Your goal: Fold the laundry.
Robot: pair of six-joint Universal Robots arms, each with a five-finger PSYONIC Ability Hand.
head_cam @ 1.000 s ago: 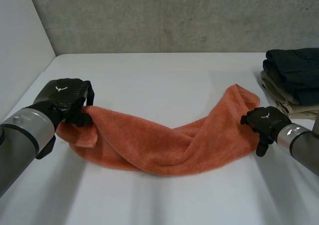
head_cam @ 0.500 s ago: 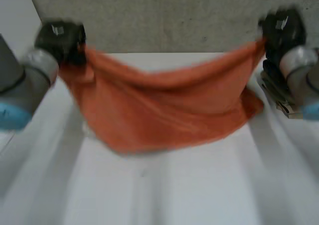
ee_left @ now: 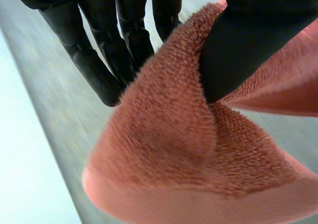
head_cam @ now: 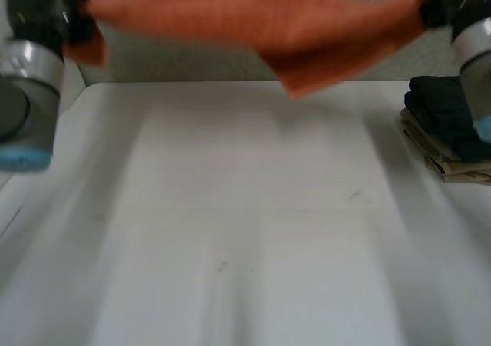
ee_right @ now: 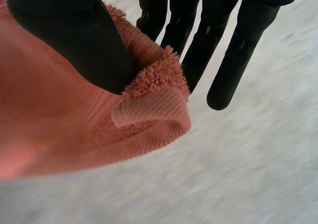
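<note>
Left hand [ee_left: 248,45], right hand [ee_right: 69,35] pinch 1 towel [head_cam: 261,16] aloft; 1 clothes stack [head_cam: 449,123].

You are seeing the towel [head_cam: 307,31] hanging in the air above the far side of the table [head_cam: 245,231], stretching between the left hand [head_cam: 42,8] at the left and the right hand [head_cam: 441,4] at the right, each pinching one end. The stack of folded clothes [head_cam: 445,123] is sitting at the table's right edge, below the right hand, and the wall [head_cam: 192,62] is standing behind it all.
</note>
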